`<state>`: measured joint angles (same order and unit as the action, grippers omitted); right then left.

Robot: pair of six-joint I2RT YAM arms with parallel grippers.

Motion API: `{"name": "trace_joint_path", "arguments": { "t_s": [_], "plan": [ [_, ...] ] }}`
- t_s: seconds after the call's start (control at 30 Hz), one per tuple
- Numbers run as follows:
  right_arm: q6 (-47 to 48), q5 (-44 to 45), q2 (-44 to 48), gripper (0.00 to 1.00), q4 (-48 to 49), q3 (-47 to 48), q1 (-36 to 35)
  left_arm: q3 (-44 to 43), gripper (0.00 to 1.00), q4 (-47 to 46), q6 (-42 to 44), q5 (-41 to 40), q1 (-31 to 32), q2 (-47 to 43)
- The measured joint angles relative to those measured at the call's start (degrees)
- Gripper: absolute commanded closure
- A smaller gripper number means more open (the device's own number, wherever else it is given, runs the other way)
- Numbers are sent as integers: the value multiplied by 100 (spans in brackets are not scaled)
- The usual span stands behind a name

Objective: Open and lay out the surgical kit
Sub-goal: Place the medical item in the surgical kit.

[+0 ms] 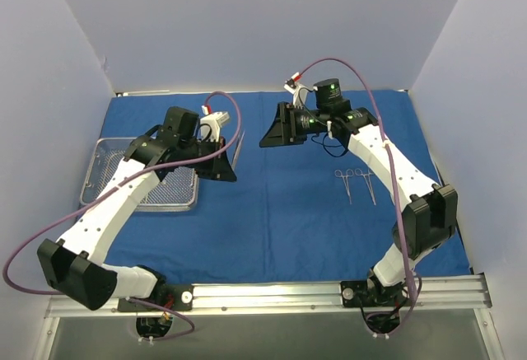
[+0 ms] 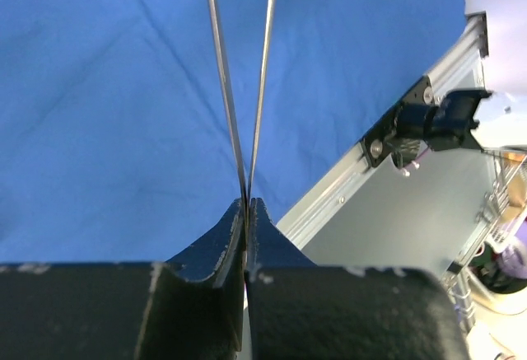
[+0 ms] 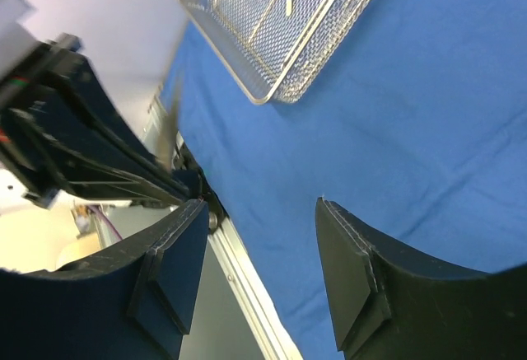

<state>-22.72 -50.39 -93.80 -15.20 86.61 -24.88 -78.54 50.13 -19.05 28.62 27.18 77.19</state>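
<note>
Blue cloth, one mesh tray, two clamps, one tweezers

No readable txt, labels, brand names or nos. in any view. Nothing legible on the blue cloth or the mesh tray. Any marks elsewhere are too small or blurred to make out.

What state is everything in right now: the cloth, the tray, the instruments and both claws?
Blue cloth: unfolded, spread flat.
Mesh tray: upright at the cloth's left edge, one thin item inside.
Two scissor-like instruments: lying side by side on the cloth.
Thin two-pronged instrument: gripped at one end.
Left claw: shut on the thin two-pronged instrument.
Right claw: open, empty.
</note>
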Motion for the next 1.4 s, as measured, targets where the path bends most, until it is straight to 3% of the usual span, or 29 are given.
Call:
{"name": "trace_joint_path", "arguments": {
  "t_s": [0.23,0.4,0.6,0.93,1.03,1.17,1.4],
  "plan": [
    [17,20,28,48,-243,9,-109,0,98,203,122,-229,20,-234],
    [111,236,11,44,-769,490,-120,-105,98,310,205,-426,26,-103],
    [741,-164,13,41,-953,988,-120,-323,98,380,608,299,81,44],
    [1696,-114,468,43,-1215,839,-227,-26,98,216,566,1910,212,57],
    [2015,155,796,48,-1314,839,-507,310,98,-367,0,2605,212,57],
    [2262,782,1084,47,-1375,837,-778,684,98,-1392,-1161,3318,208,68],
    [2664,2345,1665,47,-1340,404,-1016,2013,98,-5875,-5619,3847,76,192]
  ]
}}
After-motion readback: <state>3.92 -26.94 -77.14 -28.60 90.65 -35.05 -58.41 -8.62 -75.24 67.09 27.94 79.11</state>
